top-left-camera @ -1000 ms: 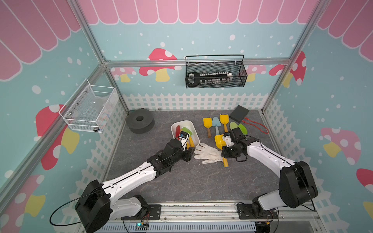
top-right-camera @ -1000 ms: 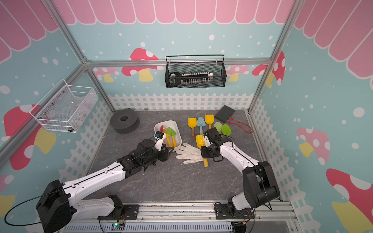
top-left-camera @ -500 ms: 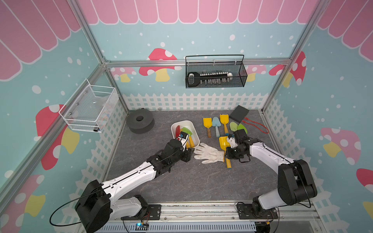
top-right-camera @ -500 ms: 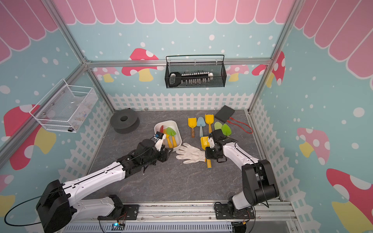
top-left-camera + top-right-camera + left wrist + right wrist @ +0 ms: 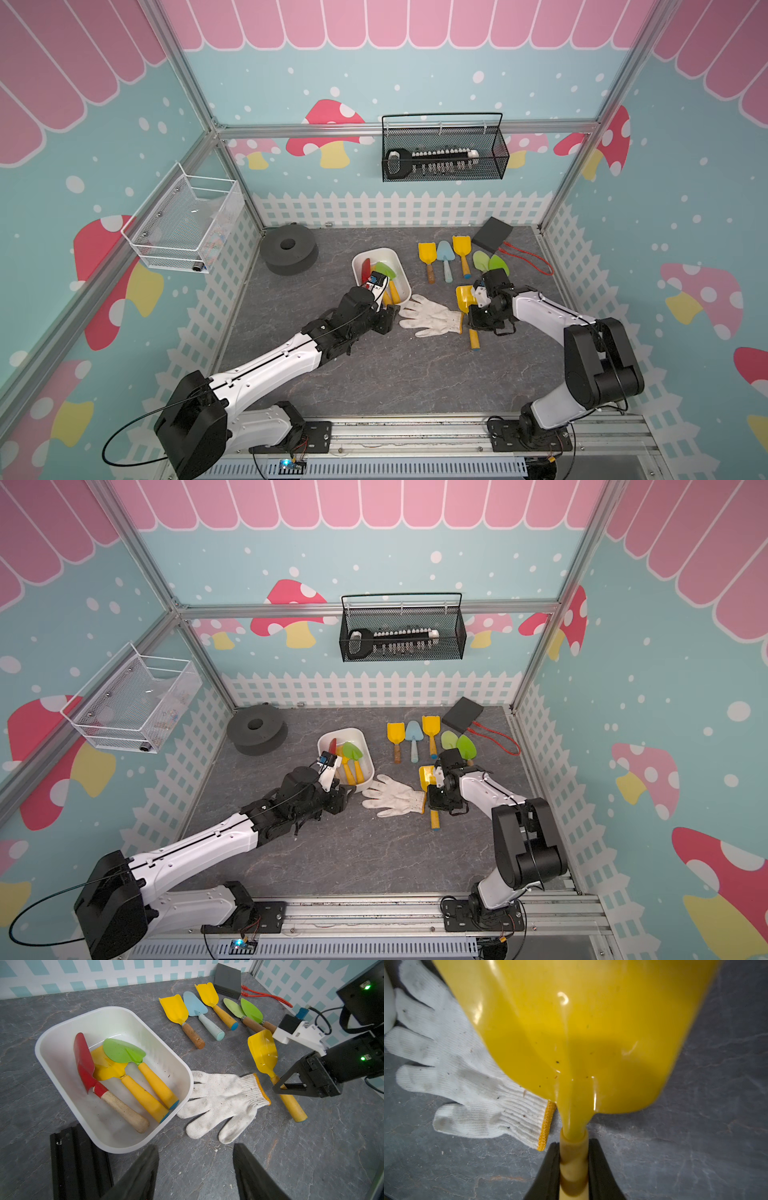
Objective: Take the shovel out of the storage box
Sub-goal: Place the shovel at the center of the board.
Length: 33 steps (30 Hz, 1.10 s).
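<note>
While clamping the yellow shovel (image 5: 571,1032) by its handle in the right gripper (image 5: 574,1147), holding it low at the tabletop (image 5: 311,1157) beside the white glove (image 5: 224,1101), outside the storage box (image 5: 56,1043), hovering the left gripper (image 5: 195,1147) open near that box

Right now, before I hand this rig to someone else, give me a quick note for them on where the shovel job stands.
Left end effector: open, empty, by the near corner of the storage box.
Right end effector: shut on the handle of a yellow shovel, beside the white glove, outside the box.
In the box: red shovel, green shovel, second yellow shovel.
Done: row of five shovels on the table, plus the held one.
Left: release it, then empty the box.
</note>
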{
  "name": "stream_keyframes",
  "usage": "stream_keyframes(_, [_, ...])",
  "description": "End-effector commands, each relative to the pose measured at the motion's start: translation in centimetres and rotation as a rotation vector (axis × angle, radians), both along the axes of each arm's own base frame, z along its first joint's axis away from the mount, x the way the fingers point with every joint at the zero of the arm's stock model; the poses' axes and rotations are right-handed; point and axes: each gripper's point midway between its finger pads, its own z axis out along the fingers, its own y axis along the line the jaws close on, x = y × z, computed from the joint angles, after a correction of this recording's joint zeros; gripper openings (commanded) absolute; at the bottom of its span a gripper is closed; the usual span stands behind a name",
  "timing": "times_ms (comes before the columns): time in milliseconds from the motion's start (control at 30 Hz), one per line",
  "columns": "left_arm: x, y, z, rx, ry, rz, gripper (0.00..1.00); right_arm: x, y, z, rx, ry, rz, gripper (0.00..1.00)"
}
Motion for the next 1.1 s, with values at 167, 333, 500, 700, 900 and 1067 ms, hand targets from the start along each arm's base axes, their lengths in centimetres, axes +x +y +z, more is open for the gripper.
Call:
stream_keyframes(167, [0.0, 0.0, 1.3, -0.009, -0.018, -0.008, 0.61, 1.1, -1.1, -1.4, -0.055, 0.011, -0.017, 0.12])
stream_keyframes(333, [0.1, 0.0, 1.3, -0.010, -0.017, -0.009, 0.61, 1.5, -1.3, -1.7, -0.056, 0.017, -0.028, 0.13])
stream_keyframes(500, [0.1, -0.1, 1.2, -0.011, -0.013, -0.012, 0.61, 2.3, -1.4, -1.9, -0.045, 0.014, -0.046, 0.14])
stream_keyframes(700, [0.1, 0.0, 1.2, -0.008, -0.014, -0.010, 0.61, 2.8, -1.3, -2.1, -0.039, 0.015, -0.046, 0.19])
stream_keyframes(900, [0.0, 0.0, 1.2, -0.008, -0.014, -0.010, 0.61, 2.6, -1.4, -2.0, -0.040, 0.012, -0.049, 0.29])
stream_keyframes(1067, [-0.1, 0.1, 1.2, -0.010, -0.016, -0.010, 0.61, 2.6, -1.5, -1.9, -0.042, 0.006, -0.052, 0.33])
